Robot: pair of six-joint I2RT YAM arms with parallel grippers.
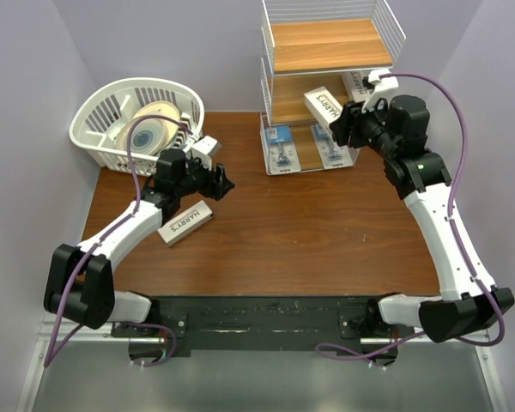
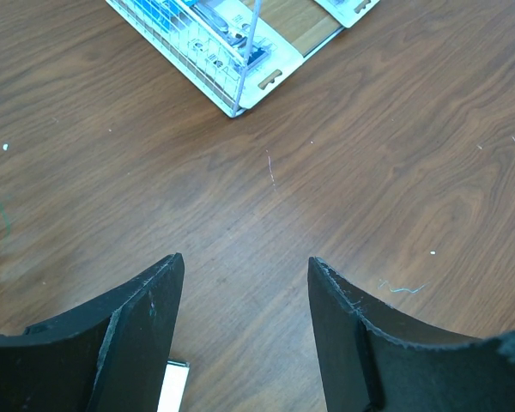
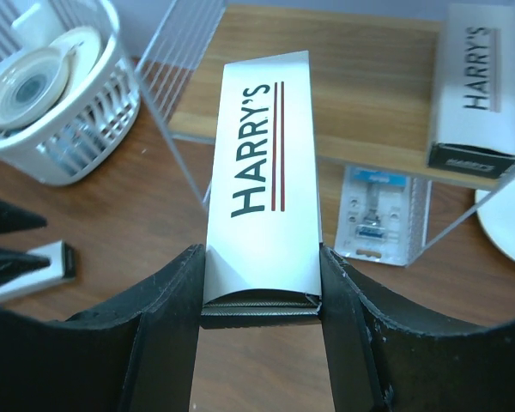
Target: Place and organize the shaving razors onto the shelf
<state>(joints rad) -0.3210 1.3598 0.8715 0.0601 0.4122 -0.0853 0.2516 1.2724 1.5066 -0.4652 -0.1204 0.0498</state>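
The right gripper (image 3: 259, 256) is clenched on the short end of a long white razor box (image 3: 262, 163). Its fingers (image 3: 167, 318) press the two narrow sides, so the printed face looks up and the length runs straight out ahead. Gripping it by the tail end probably lets the free end enter the shelf (image 1: 326, 43) first, between the wire sides, without the fingers meeting the wire. From above, the box sits at the open front of the middle tier, tilted across it; whether it touches the board cannot be told.

A second box (image 3: 476, 86) lies on that tier to the right, running front to back. This leaves bare board beside it for the held one, and laying both the same way would keep the row tidy. On the bottom tier, two blister packs (image 1: 279, 146) lie flat side by side with their cards up. That low, shallow space seems suited to flat packs.

The left gripper (image 2: 245, 260) hangs over the bare table (image 1: 309, 232) with its fingers spread and nothing between them. The third box (image 1: 185, 225) lies flat on the table just beside that arm, not far from the white basket (image 1: 94, 137). It is the one pack not on the shelf or in a grip. The open left gripper looks well placed to take it once the shelf front is free.
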